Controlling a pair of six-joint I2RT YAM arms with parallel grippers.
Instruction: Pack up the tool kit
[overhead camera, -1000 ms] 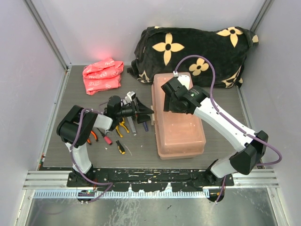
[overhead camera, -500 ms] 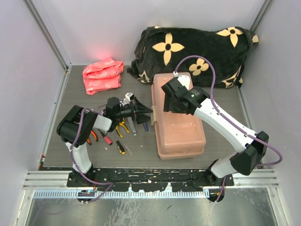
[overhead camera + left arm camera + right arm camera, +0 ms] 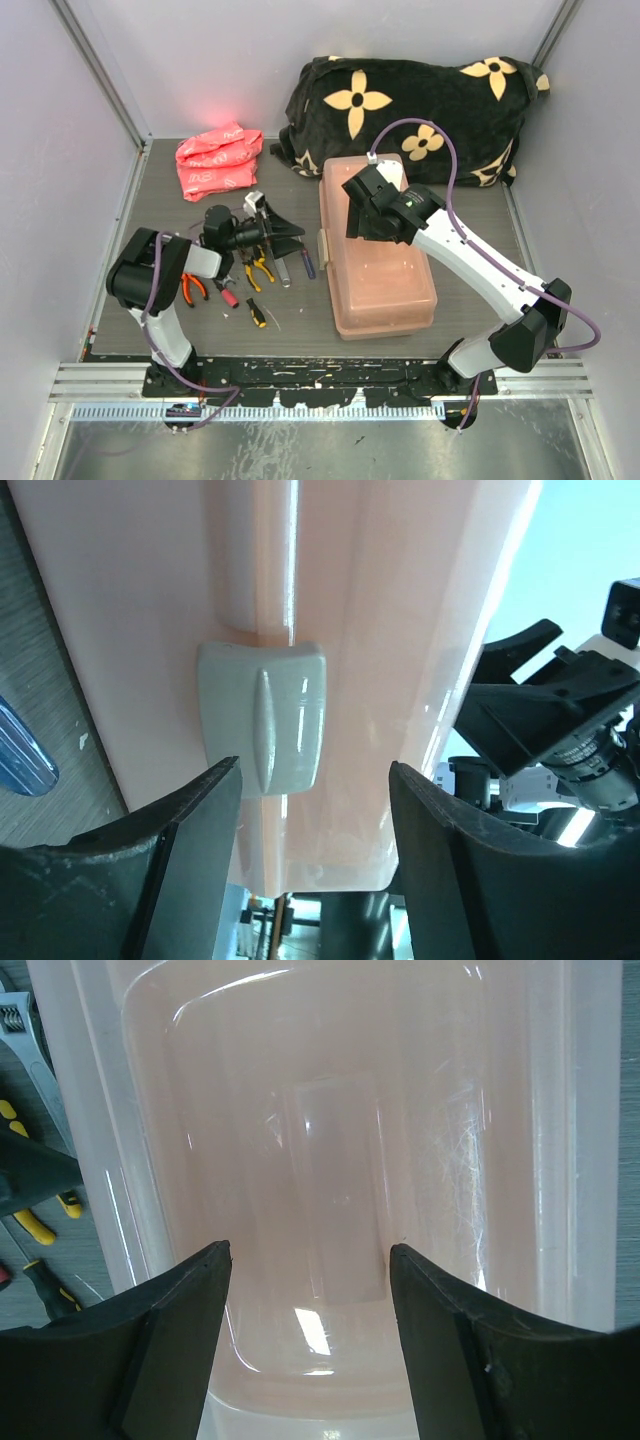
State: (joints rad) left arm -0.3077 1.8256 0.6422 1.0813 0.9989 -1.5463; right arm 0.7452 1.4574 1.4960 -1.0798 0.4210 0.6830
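**Item: tool kit, packing not yet begun.**

- Storage box [image 3: 382,268]: pink translucent plastic, lid on, centre-right of the overhead frame, lying flat on the tabletop [image 3: 160,215].
- Latch [image 3: 262,716]: grey clip on the box's side wall facing the tools. It appears folded flat against the lid edge.
- Loose tools, left of the box and outside it:
  - yellow-handled pliers [image 3: 262,268]
  - orange-handled pliers [image 3: 195,288]
  - black-and-yellow screwdriver [image 3: 256,312]
  - blue-handled driver [image 3: 308,262]
  - adjustable wrench [image 3: 22,1022]
- Left gripper [image 3: 313,770]: released, jaws spread. It is low over the tools and aimed sideways at the latch, near it but not touching.
- Right gripper [image 3: 310,1252]: released, jaws spread, holding nothing. It hangs above the lid's upper half, and contact cannot be told.
- Other: red-pink pouch [image 3: 218,160] upper left; black flowered blanket [image 3: 410,110] behind the box.

**Step in hand (judged):** opening the box, ahead of any loading.

**Next move calls for:** the left gripper advancing onto the latch and levering it outward. The right should steady the lid or stand ready to lift it.
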